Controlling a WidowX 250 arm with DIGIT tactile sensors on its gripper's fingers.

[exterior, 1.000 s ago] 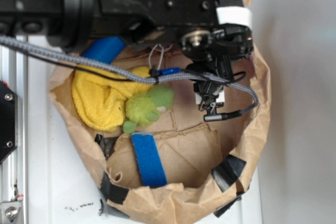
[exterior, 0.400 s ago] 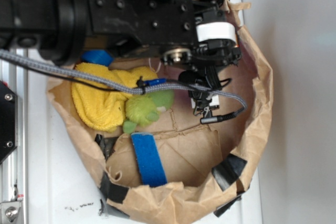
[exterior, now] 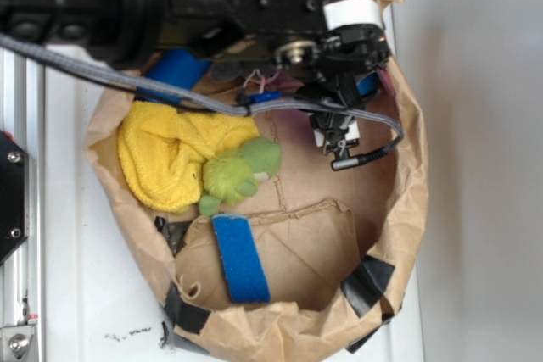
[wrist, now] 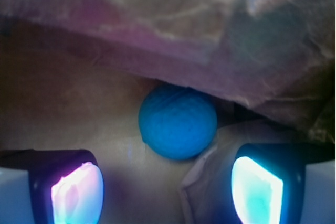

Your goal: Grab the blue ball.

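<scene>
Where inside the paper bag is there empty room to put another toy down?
The bare brown floor of the paper bag right of the green plush toy and the blue strip is free. The left is crowded with the yellow cloth; the top holds the gripper and blue ball.

A white desk [exterior: 85,294] under even light, an aluminium rail [exterior: 21,235] running down its left edge.
</scene>
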